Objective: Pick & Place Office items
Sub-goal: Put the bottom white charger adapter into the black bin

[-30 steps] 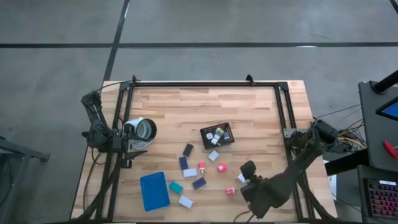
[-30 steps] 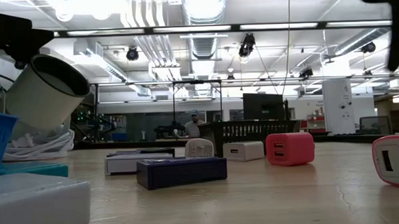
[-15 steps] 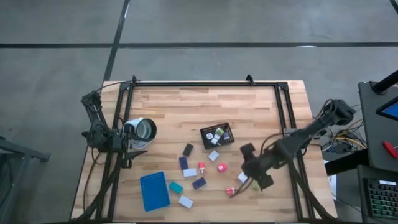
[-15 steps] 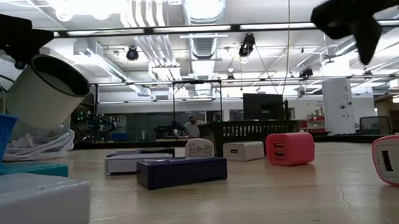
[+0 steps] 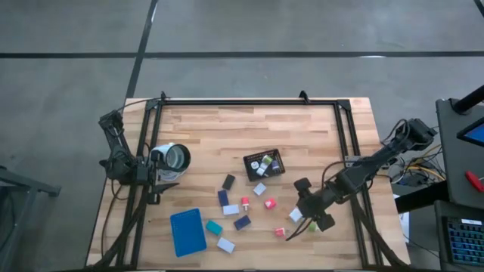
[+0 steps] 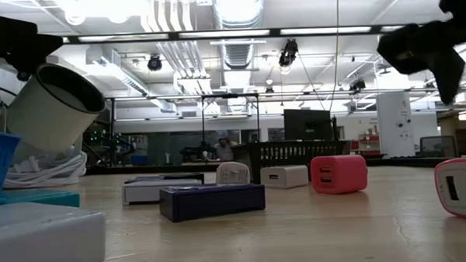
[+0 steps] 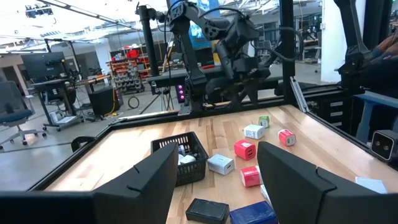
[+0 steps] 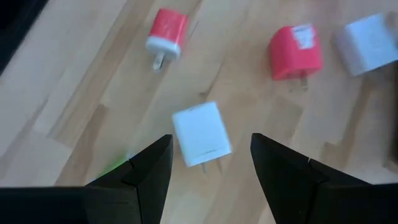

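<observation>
We hold our right gripper above bare wood well inside the table edge, fingers parted, empty; the white plastic charger cube lies between the fingertips, below them.

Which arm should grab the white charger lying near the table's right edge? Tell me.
Right. The right gripper hovers open directly over the white charger, fingers either side. The left gripper waits at the table's far left edge.

Industrial lab: exposed ceiling ducts, equipment racks
</observation>
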`<state>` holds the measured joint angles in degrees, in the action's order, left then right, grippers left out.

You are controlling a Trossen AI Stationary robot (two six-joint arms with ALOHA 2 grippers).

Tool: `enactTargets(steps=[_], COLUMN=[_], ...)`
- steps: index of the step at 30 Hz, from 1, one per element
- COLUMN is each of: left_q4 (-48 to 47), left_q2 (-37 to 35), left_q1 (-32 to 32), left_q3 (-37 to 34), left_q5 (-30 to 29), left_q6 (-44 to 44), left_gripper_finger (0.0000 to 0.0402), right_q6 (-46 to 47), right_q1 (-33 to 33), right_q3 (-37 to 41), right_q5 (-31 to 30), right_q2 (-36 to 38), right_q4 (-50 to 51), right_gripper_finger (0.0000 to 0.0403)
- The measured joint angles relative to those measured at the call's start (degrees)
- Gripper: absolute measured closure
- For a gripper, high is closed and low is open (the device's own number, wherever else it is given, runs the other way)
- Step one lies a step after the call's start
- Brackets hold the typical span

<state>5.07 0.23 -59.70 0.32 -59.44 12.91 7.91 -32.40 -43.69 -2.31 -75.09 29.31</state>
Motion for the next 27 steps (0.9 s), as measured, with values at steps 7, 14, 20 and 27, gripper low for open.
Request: enactTargets(steps=[7, 14, 20, 27], left_q4=[0.01, 0.01, 0.01, 0.01], left_q2=[0.0, 0.0, 0.02, 0.02], left_q1=[0.0, 0.0, 0.0, -0.02], left_q3=[0.0, 0.02, 0.0, 0.02], left_q5=[-0.01, 0.0, 0.0, 0.0], left_q6=[0.0, 0.0, 0.0, 0.0], left_gripper_finger=[0.0177, 0.0177, 0.0177, 0.0177], right_q6=[-2.6, -6.42, -6.45, -6.59], right_q1=[0.02, 0.02, 0.02, 0.02], right_q3=[0.98, 0.99, 0.97, 0.97], right_q5=[0.01, 0.9, 1.05, 2.06], right_q2=[-3.46, -7.06, -9.03, -12.62], right_q4=[-3.4, -5.98, -7.09, -10.32], right_gripper_finger=[0.0188, 0.0188, 0.0188, 0.0188])
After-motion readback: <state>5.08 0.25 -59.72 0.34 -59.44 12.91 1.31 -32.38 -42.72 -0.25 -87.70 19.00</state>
